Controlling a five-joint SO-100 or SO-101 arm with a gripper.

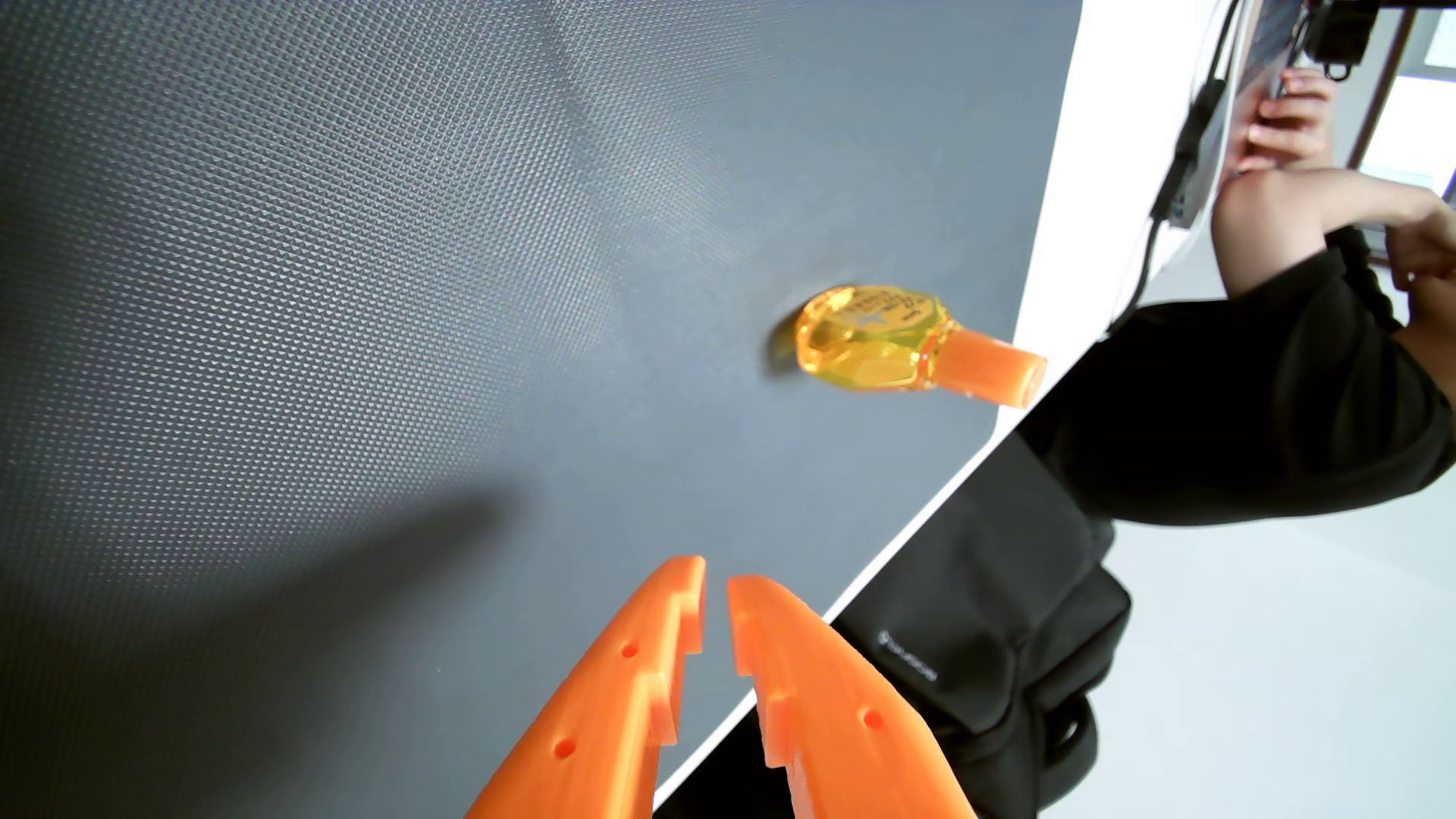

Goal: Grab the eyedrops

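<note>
One eyedrop bottle [906,344] upright on one grey mat [394,276].

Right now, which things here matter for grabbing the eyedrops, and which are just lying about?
Part of the job:
eyedrops bottle, standing upright on the grey mat
gripper, fingertips narrowly apart, empty

Just lying about:
black bag beyond the table edge
person's arm

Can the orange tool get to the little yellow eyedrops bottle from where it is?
Probably yes. The eyedrops bottle stands upright on the dark mat with nothing between it and the tool. The tool's tips are nearly closed, though, so it would likely need to open wider first.
</note>
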